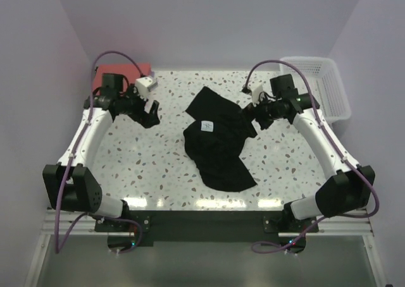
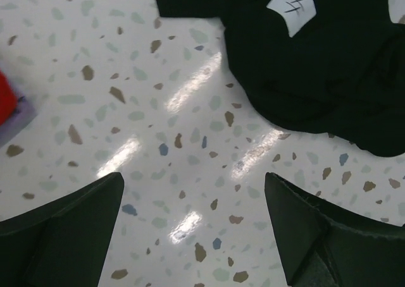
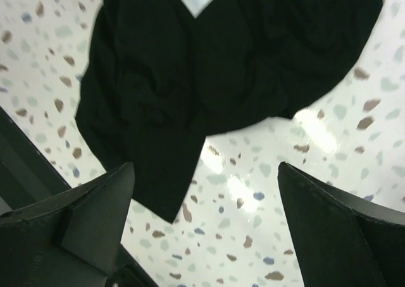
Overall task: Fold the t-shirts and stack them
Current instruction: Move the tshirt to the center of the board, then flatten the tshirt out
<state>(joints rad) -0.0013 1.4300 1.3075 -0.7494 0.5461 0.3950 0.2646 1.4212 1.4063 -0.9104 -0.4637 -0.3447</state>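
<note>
Bunching looks the danger: on the speckled table [image 1: 145, 167] the black t-shirt [image 1: 218, 145] lies crumpled at centre, and the right gripper [image 3: 204, 167], spread empty over its edge, like the equally spread left gripper [image 2: 193, 186] nearby, might pinch several layers together.

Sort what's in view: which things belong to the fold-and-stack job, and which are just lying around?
Job:
- black t-shirt, crumpled mid-table, white tag showing
- coral-red stack, far left corner; looks like folded shirts, with a purple edge showing in the left wrist view

Lying about:
- white lattice basket, far right corner
</note>
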